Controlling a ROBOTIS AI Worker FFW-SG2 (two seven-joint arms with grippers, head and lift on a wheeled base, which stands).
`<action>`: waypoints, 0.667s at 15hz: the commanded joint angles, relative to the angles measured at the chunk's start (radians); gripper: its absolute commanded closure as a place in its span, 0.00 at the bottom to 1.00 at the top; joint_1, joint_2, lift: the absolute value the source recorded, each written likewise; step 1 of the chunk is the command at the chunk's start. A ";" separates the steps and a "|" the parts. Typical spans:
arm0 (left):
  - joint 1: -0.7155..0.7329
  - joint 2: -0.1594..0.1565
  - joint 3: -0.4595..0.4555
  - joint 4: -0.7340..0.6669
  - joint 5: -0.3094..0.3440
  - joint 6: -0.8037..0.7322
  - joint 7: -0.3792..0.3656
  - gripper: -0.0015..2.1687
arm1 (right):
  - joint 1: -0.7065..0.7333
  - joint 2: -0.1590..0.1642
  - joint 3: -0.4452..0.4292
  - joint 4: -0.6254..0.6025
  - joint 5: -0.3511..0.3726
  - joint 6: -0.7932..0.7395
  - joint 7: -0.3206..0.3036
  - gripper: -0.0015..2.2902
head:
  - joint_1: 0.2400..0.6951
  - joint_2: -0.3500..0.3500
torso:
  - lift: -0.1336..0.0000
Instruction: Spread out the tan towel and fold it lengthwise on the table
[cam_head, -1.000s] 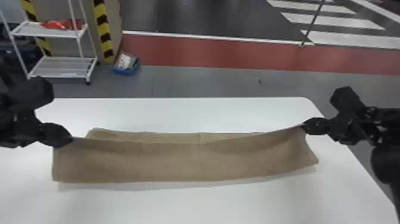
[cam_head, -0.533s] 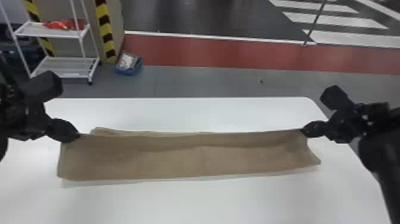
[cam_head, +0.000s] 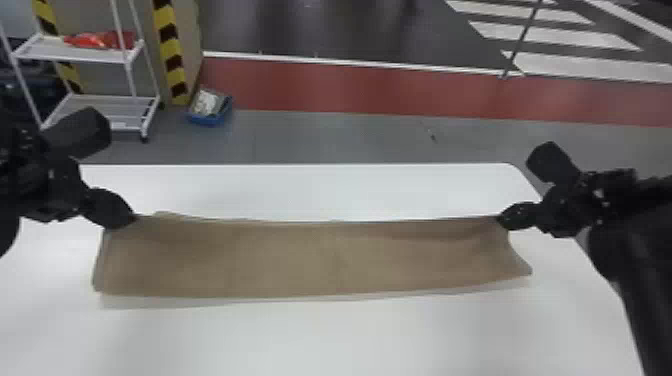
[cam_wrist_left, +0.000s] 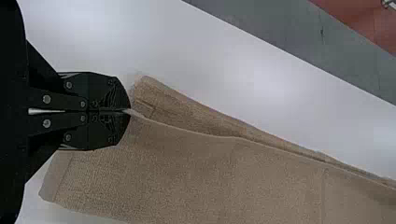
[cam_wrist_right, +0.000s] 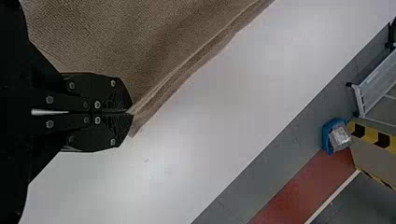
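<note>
- Left gripper (cam_head: 134, 219): one, black; its two flat fingers (cam_wrist_left: 109, 93) were closed together, with the towel's upper edge pinched between the tips near the left end.
- Right gripper (cam_head: 500, 219): one, black; fingers (cam_wrist_right: 112, 93) likewise pressed together, tips clamped on the same edge near the right end.
- Tan towel (cam_head: 320, 260): one, doubled lengthwise into a long strip, stretched between both grippers over the white table (cam_head: 350, 340); a narrow band of the underlying layer showed beyond the held edge.
</note>
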 joint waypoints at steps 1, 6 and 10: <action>-0.014 0.001 -0.001 0.015 -0.006 0.000 0.002 0.93 | -0.008 -0.001 -0.005 0.018 0.022 0.000 0.000 0.57 | 1.00 0.28 | 0.07; -0.036 -0.005 -0.027 0.055 -0.012 0.000 0.027 0.93 | -0.011 0.001 0.003 0.033 0.028 0.000 0.000 0.57 | 1.00 0.27 | 0.07; -0.049 -0.007 -0.034 0.061 -0.014 0.003 0.030 0.93 | -0.011 0.004 0.003 0.033 0.028 0.003 0.000 0.57 | 1.00 0.26 | 0.07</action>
